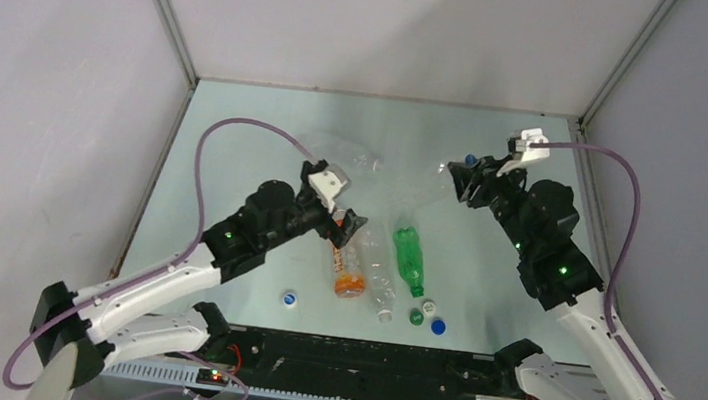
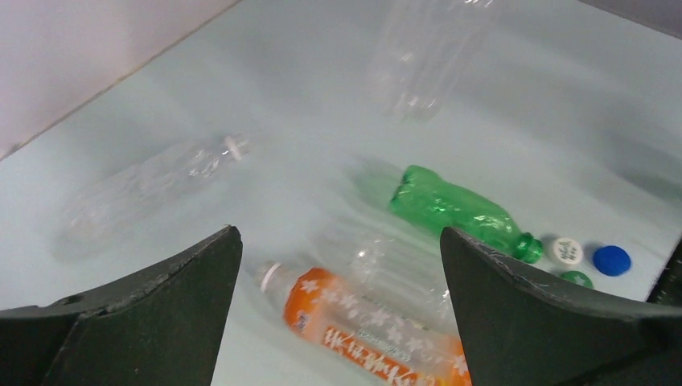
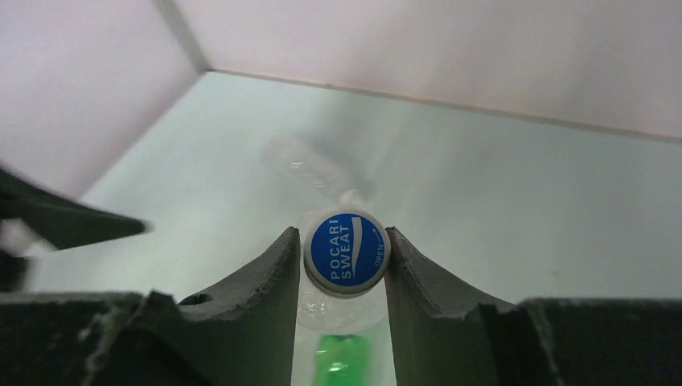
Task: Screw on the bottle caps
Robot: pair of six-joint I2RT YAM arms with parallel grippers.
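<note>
My right gripper (image 3: 343, 239) is shut on a blue-and-white cap (image 3: 347, 252) that sits on the neck of a clear bottle (image 3: 338, 310). In the top view that gripper (image 1: 467, 173) is at the back right, with the bottle (image 1: 429, 183) beside it. My left gripper (image 2: 339, 241) is open and empty above the lying orange bottle (image 2: 378, 334); the top view shows this gripper (image 1: 352, 222) too. A clear bottle (image 2: 394, 269) and a green bottle (image 2: 458, 209) lie next to the orange one. A third clear bottle (image 2: 153, 189) lies uncapped at the back left.
Loose caps lie near the front edge: white (image 1: 428, 307), green (image 1: 415, 317), blue (image 1: 438, 325), and a blue-and-white one (image 1: 289, 298) further left. Grey walls close in the table's back and sides. A black rail (image 1: 362, 357) runs along the near edge.
</note>
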